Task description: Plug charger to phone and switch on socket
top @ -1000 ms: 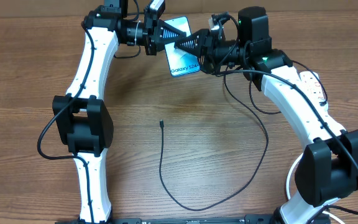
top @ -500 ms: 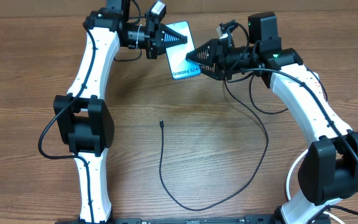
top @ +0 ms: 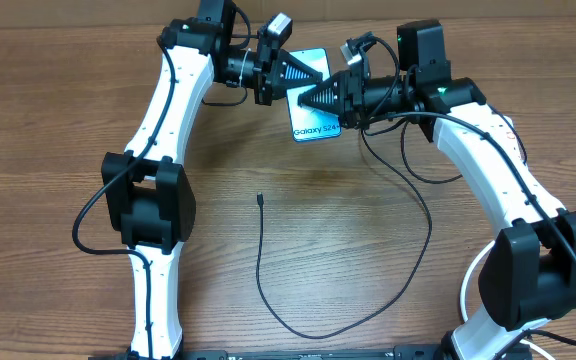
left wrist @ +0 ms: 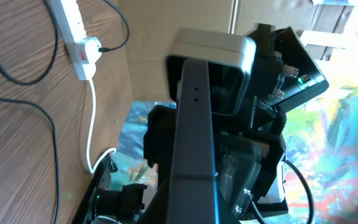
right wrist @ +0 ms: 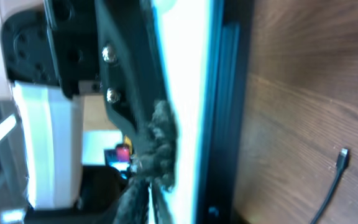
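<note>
Cyan slim phone (top: pixel 318 125) edgewise, seemingly in left claw (top: pixel 318 72).

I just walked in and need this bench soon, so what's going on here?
Both arms meet at the phone: the left gripper is shut on it, and the right gripper looks closed on its other edge. The charger cable lies loose on the table, its plug tip untouched and well away from the phone. The power strip sits by the right arm. Nothing is plugged into the phone yet.
</note>
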`<state>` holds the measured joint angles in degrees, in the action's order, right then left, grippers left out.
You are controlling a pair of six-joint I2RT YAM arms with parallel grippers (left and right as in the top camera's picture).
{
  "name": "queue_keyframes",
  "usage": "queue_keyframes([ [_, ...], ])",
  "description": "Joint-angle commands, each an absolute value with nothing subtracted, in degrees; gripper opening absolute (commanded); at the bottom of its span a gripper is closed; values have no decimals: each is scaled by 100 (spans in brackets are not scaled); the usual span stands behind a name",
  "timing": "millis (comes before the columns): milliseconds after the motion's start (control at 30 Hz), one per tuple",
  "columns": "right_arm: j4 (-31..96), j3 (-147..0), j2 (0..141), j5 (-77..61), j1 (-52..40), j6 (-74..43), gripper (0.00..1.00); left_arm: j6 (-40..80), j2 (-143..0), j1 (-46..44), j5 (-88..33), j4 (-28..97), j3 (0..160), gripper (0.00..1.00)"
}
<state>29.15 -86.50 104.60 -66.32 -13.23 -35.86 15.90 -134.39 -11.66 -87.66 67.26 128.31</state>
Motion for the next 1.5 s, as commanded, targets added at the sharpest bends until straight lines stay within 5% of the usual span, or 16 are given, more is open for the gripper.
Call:
queue_keyframes([
  [0, 2880, -8772, 10287, -6718, -1354, -3577, 4, 1472, -13415, -1140, -9043, 6705, 12954, 4],
  [300, 2652, -8772, 10287, -6517, -1496, -3844, 4, 1476, -13415, -1201, -9048, 6707, 12954, 4],
  [567, 2471, -8772, 10287, -5994, -1542, -4305, 4, 1474, -13415, -1205, -9048, 6705, 12954, 38],
  [933, 2314, -8772, 10287, -5336, -1542, -4993, 4, 1479, -13415, -1205, -9056, 6523, 12954, 35],
  [1067, 2152, -8772, 10287, -5207, -1542, -5258, 4, 1621, -13415, -1197, -9056, 6320, 12954, 27],
  [1467, 2130, -8772, 10287, -5107, -1542, -5280, 4, 2991, -13415, -1155, -9054, 4794, 12954, 17],
])
